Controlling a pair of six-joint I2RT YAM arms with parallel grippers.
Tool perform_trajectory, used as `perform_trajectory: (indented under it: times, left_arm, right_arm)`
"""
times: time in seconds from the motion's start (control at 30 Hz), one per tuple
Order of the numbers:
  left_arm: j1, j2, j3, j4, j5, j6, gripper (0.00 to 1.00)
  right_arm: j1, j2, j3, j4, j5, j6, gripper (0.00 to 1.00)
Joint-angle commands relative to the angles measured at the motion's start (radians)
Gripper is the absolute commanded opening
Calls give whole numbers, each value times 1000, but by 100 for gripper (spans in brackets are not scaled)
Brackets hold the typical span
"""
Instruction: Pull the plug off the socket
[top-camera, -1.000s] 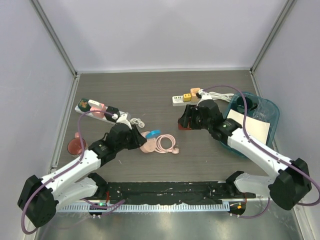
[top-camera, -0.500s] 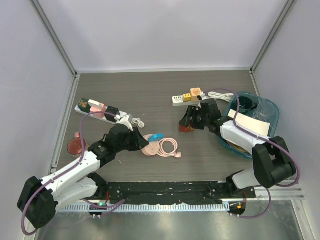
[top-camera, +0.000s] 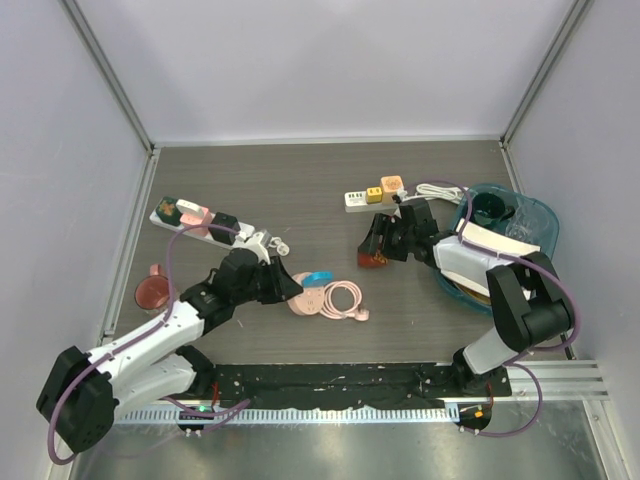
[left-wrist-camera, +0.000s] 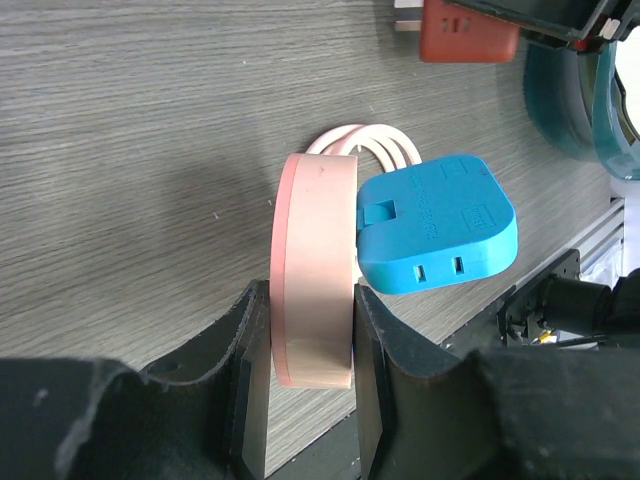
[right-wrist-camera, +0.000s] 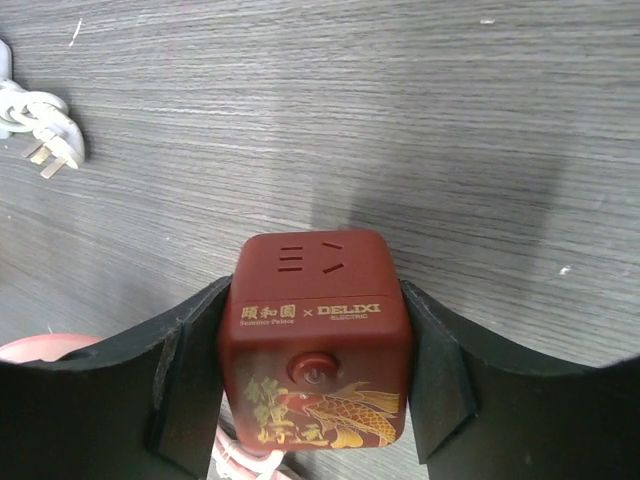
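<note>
Evidently left gripper (left-wrist-camera: 308, 340) clamped edge-on across pink socket (left-wrist-camera: 315, 250), anchoring it; blue plug (left-wrist-camera: 435, 225) juts from its 3 o'clock face, unobstructed for pulling. Right gripper (right-wrist-camera: 315, 345), toward 1 o'clock, pinches red cube adapter (right-wrist-camera: 315, 300) instead.

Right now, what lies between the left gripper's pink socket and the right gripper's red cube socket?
Top external view: blue plug and coiled pink cable by the pink socket, then bare table to the red cube socket.

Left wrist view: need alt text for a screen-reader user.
The left end effector clamps a pink disc-shaped socket on edge, with a blue plug attached to its right face. A pink coiled cable lies behind it on the wood-grain table; a red cube socket shows at the top edge.
</note>
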Motion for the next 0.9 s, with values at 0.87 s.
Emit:
perform_trajectory:
  times: [0.87]
  left_arm:
    - [0,42,59,55,192,3,0]
  right_arm:
    - [51,-519,-139,204,-286,-250,73]
